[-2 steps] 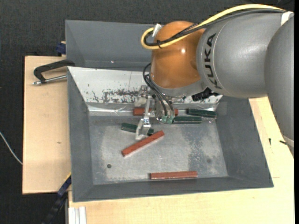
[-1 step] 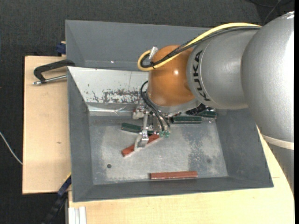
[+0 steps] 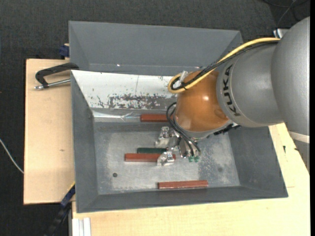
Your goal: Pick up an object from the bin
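Note:
My gripper (image 3: 165, 148) is low over the middle of the bin floor, under the orange wrist cover. Its two metal fingertips (image 3: 168, 158) stand apart, open, one toward the back and one toward the front. Between them lies the right end of a dark green flat bar (image 3: 149, 150). A red-brown flat bar (image 3: 140, 157) lies right beside the green one on its front side, its right end at the front fingertip. Whether the fingers touch either bar I cannot tell.
A second red-brown bar (image 3: 153, 117) lies against the back wall, and a third (image 3: 182, 184) lies along the front wall. A small dark spot (image 3: 114, 175) marks the floor at the front left. The arm covers the bin's right back part.

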Controlling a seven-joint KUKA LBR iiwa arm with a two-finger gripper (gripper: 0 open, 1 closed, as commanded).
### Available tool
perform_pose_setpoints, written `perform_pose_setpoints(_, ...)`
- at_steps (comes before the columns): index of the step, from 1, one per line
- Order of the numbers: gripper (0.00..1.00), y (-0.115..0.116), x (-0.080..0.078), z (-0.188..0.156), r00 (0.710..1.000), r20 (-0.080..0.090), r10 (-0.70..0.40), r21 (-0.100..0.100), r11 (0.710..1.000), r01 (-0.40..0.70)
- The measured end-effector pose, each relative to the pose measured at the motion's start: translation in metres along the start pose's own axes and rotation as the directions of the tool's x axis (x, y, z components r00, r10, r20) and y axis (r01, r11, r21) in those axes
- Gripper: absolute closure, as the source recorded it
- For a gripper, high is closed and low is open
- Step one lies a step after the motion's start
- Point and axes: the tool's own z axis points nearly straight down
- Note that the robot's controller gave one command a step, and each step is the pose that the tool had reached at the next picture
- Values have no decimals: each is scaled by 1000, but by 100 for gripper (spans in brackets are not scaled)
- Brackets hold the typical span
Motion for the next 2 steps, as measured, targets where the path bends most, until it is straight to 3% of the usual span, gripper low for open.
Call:
perform_pose_setpoints(1,100,0,0,0,1000,0,0,0,1000,0)
perform_pose_setpoints(2,100,-10,-13,-155,1000,3,-25,3,1000,25)
